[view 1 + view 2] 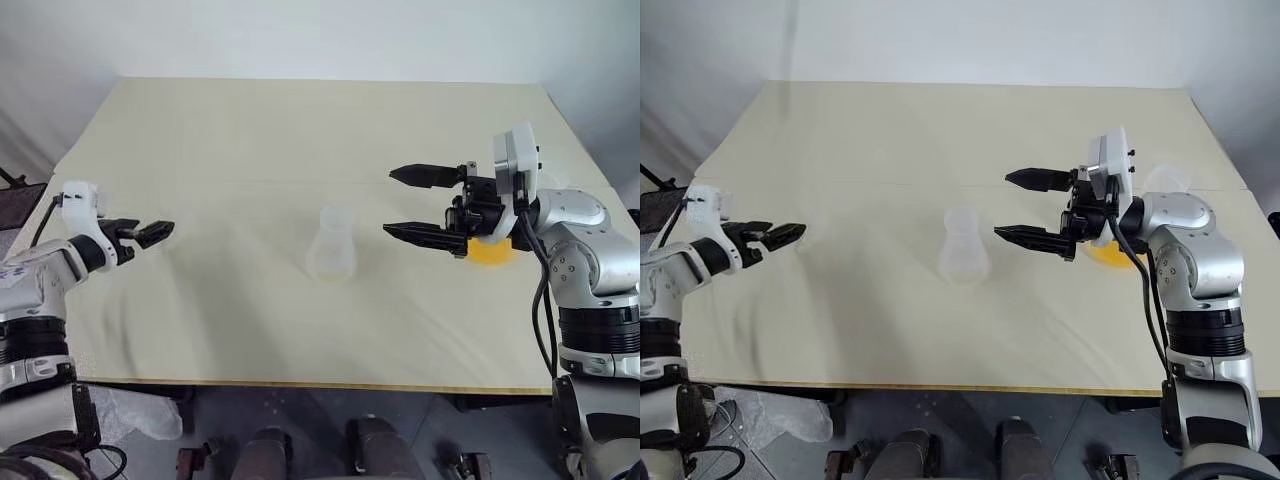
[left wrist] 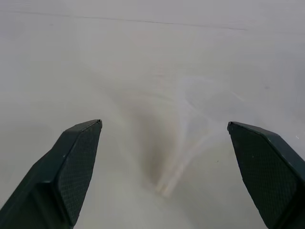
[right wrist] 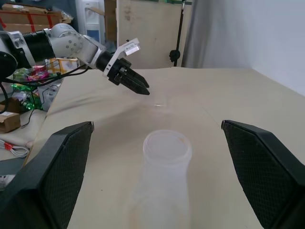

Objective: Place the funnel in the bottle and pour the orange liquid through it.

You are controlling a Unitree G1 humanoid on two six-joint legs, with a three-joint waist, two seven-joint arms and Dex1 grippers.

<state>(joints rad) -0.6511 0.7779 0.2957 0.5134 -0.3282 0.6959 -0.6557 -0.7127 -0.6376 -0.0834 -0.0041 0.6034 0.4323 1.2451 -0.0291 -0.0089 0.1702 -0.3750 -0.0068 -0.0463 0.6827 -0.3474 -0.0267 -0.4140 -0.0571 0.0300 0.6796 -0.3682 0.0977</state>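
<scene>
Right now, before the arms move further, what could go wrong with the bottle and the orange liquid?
1. The bottle stands free, with no funnel in its neck. The right gripper hovers open beside it, so a careless sweep could tip it.
2. The orange liquid sits behind the right gripper's wrist, where that arm might knock it.
3. The left gripper hovers open over faint clear plastic on the cloth, which is easy to miss.

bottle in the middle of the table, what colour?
Clear, slightly frosted whitish plastic. The bottle shows best in the right wrist view.
</scene>
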